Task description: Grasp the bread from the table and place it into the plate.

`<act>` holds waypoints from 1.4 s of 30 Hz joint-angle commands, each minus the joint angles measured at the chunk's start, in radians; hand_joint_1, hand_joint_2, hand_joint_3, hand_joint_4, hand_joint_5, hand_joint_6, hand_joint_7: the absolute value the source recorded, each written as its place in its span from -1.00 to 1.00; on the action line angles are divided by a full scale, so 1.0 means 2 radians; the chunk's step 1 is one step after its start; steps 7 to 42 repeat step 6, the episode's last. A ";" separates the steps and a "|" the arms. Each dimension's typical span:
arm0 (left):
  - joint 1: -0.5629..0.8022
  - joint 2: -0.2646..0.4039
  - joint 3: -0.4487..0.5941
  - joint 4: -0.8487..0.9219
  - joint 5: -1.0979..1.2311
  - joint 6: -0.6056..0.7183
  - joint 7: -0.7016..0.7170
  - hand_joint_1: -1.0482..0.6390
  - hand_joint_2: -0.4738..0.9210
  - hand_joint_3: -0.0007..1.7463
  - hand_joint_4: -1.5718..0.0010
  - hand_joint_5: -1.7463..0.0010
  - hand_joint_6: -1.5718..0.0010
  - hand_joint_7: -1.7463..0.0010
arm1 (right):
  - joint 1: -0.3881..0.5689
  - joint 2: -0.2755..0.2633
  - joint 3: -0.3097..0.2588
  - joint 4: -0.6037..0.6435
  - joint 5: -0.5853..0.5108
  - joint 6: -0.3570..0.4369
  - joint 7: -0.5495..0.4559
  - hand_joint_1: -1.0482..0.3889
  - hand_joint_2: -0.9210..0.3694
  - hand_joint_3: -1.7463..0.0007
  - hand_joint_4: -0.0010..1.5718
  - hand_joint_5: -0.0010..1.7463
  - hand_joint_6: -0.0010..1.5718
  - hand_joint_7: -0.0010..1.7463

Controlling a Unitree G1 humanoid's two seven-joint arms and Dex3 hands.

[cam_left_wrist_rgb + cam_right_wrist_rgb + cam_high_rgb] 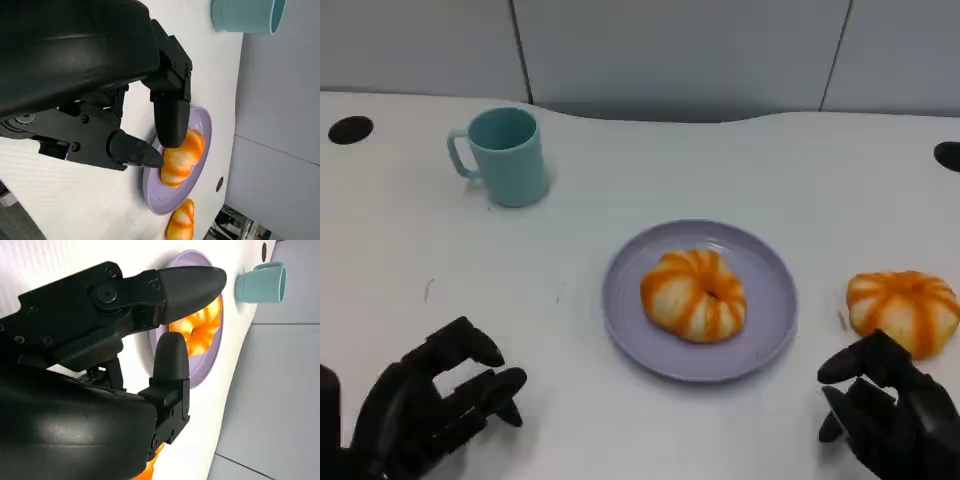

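Near the right edge of the tabletop (620,160) lies the orange-striped bread roll (903,309) that is not yet placed, just beyond the right hand (885,410), whose fingers (850,362) are apart and hold nothing. Another such roll (694,294) already sits in the lilac plate (770,290) at the middle. The left hand (435,405) is also released, near the front edge. A teal mug (505,155) stands toward the far left corner. The roll looks light and soft, easy to squash; I would take it gently across its round sides.

White table (620,180) before grey wall panels (670,50)
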 commanded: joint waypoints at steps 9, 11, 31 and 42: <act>-0.004 0.008 0.008 0.007 0.004 -0.006 0.004 0.02 1.00 -0.95 0.14 -1.00 0.35 -1.00 | 0.002 -0.004 -0.003 -0.002 0.006 -0.001 -0.001 0.10 -1.00 0.66 -0.27 1.00 -0.53 1.00; -0.004 0.008 0.008 0.007 0.004 -0.006 0.004 0.02 1.00 -0.95 0.14 -1.00 0.35 -1.00 | 0.002 -0.004 -0.003 -0.002 0.006 -0.001 -0.001 0.10 -1.00 0.66 -0.27 1.00 -0.53 1.00; -0.004 0.008 0.008 0.007 0.004 -0.006 0.004 0.02 1.00 -0.95 0.14 -1.00 0.35 -1.00 | 0.002 -0.004 -0.003 -0.002 0.006 -0.001 -0.001 0.10 -1.00 0.66 -0.27 1.00 -0.53 1.00; -0.004 0.008 0.008 0.007 0.004 -0.006 0.004 0.02 1.00 -0.95 0.14 -1.00 0.35 -1.00 | 0.002 -0.004 -0.003 -0.002 0.006 -0.001 -0.001 0.10 -1.00 0.66 -0.27 1.00 -0.53 1.00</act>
